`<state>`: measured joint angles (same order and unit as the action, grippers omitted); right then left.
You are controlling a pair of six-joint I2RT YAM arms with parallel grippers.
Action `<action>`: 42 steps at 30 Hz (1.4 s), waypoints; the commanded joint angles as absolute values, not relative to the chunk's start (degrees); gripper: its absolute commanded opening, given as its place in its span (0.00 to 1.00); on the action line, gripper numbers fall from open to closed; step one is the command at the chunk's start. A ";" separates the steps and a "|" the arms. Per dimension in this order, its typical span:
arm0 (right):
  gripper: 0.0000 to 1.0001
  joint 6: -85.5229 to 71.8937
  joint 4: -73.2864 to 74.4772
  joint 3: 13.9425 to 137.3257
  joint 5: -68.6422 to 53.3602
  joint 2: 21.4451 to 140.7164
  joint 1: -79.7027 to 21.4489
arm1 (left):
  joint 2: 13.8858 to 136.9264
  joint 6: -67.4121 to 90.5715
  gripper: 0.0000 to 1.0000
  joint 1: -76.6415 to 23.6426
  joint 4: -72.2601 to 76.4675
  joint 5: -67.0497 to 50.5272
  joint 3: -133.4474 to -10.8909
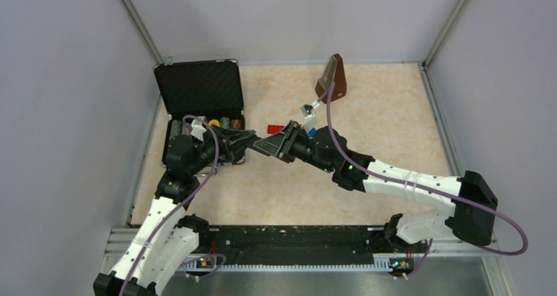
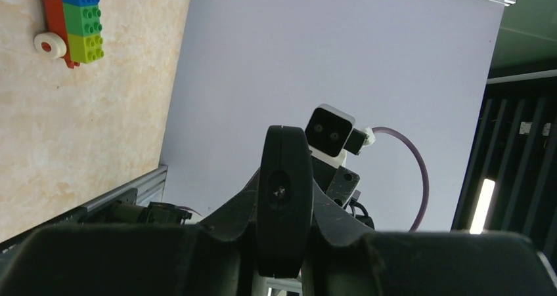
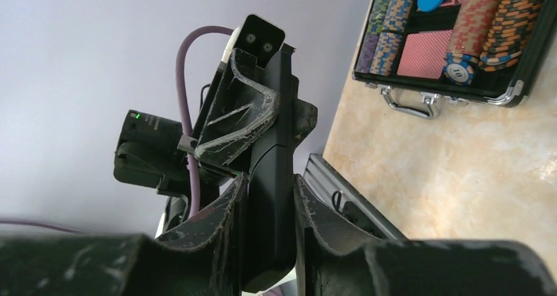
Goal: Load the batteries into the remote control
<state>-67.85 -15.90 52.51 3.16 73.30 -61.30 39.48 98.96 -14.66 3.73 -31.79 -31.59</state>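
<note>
The remote control [image 1: 267,144], a slim black bar, is held in the air above the table between both grippers. My left gripper [image 1: 251,141] is shut on one end of it. In the left wrist view the remote [image 2: 284,171] stands end-on between the jaws of the left gripper [image 2: 284,207]. My right gripper [image 1: 284,145] is shut on the other end. In the right wrist view the remote [image 3: 274,145] runs up from the right gripper [image 3: 269,197] towards the left gripper's fingers [image 3: 236,122]. The batteries are not in view.
An open black case [image 1: 200,89] with poker chips [image 3: 460,40] stands at the back left. A colourful toy-brick train [image 2: 75,20] lies on the table behind the grippers. A brown wedge-shaped object [image 1: 332,78] stands at the back.
</note>
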 commanded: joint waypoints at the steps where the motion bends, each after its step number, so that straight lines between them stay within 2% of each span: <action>1: 0.21 -68.55 -15.85 51.32 0.36 76.41 -61.17 | 37.97 102.42 0.00 -14.68 13.26 -33.75 -33.22; 3: 0.17 -69.29 -16.30 51.33 0.31 76.84 -61.11 | 37.91 102.36 0.00 -14.68 13.33 -34.22 -33.21; 7: 0.15 -70.78 -18.39 50.91 0.32 77.65 -61.22 | 37.81 102.78 0.00 -14.68 14.31 -35.24 -33.52; 22: 0.15 -71.93 -25.13 52.57 -1.96 82.98 -61.67 | 36.40 105.96 0.00 -14.68 18.21 -39.33 -33.44; 32: 0.15 -73.10 -24.84 53.20 -1.64 84.81 -62.40 | 37.70 99.12 0.00 -14.68 18.03 -44.38 -36.20; 38: 0.16 -73.04 -25.57 53.45 -1.80 85.41 -62.53 | 37.70 96.35 0.00 -14.67 16.97 -46.69 -37.18; 42: 0.26 -72.99 -25.88 53.19 -1.94 84.66 -62.66 | 35.60 93.80 0.00 -14.68 10.87 -43.04 -37.12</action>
<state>-75.24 -30.50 52.69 -0.34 81.12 -60.71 38.76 93.14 -12.03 7.09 -31.44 -32.32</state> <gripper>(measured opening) 0.214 0.230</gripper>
